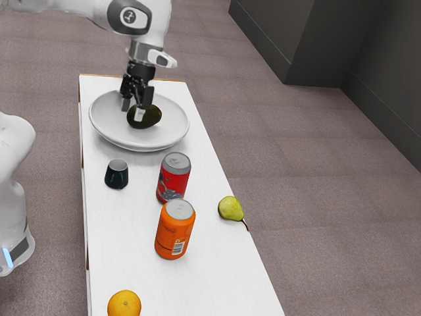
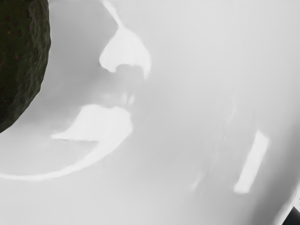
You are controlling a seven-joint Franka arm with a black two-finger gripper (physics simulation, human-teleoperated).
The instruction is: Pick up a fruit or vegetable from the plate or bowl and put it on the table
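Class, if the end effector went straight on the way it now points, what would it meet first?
Probably the avocado: the end effector points down, overlapping it in the exterior view. Depth is unclear, though, so it might pass beside it and meet the plate.

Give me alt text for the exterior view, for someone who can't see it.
A robot's open tool hovers by a dark avocado in a white dish; the white table also holds a dark cup, red can, orange can, pear and orange.
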